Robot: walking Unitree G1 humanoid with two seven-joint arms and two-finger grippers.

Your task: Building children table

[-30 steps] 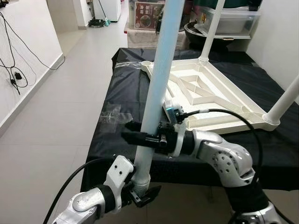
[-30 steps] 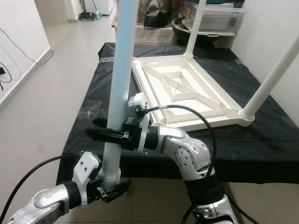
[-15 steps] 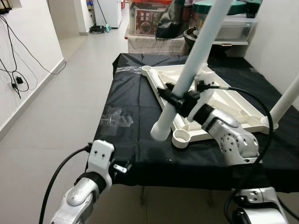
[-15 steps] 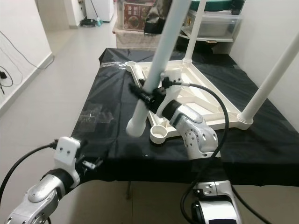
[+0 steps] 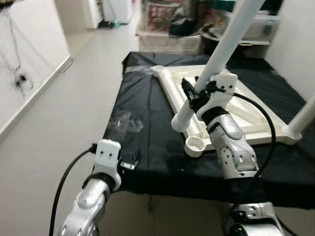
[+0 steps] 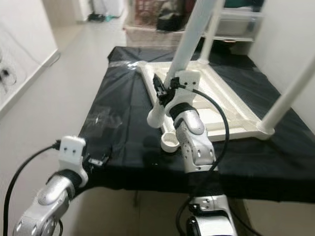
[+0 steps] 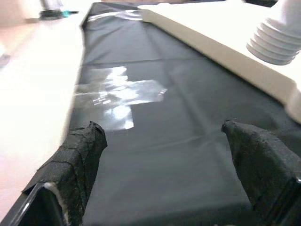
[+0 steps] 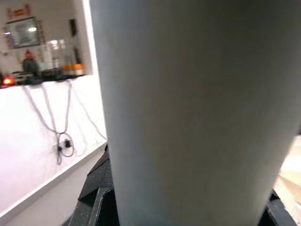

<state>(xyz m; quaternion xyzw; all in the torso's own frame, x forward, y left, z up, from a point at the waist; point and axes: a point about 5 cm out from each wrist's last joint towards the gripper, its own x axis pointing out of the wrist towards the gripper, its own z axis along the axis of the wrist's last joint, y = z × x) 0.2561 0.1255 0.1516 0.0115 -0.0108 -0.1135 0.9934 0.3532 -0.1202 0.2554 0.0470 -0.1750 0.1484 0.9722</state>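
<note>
An upturned white table top (image 5: 246, 115) lies on the black-covered table (image 5: 142, 103). Its near corner socket (image 5: 196, 144) is empty. My right gripper (image 5: 193, 96) is shut on a long white leg (image 5: 216, 59), which is tilted with its lower threaded end (image 7: 277, 40) hanging just above and left of that socket. In the right wrist view the leg (image 8: 188, 113) sits between the fingers. Two other legs (image 6: 290, 93) stand in the far and right corners. My left gripper (image 7: 164, 155) is open and holds nothing, low at the table's front edge.
A clear tape patch (image 5: 125, 123) shines on the black cloth near the left edge. Storage boxes and clutter (image 5: 167, 24) stand behind the table. A white wall with hanging cables (image 5: 19, 78) runs along the left, with open floor between it and the table.
My left gripper let go of the leg's bottom end and moved to the table's front edge. The right gripper carried the leg over the table and tilted it beside the near corner socket.
</note>
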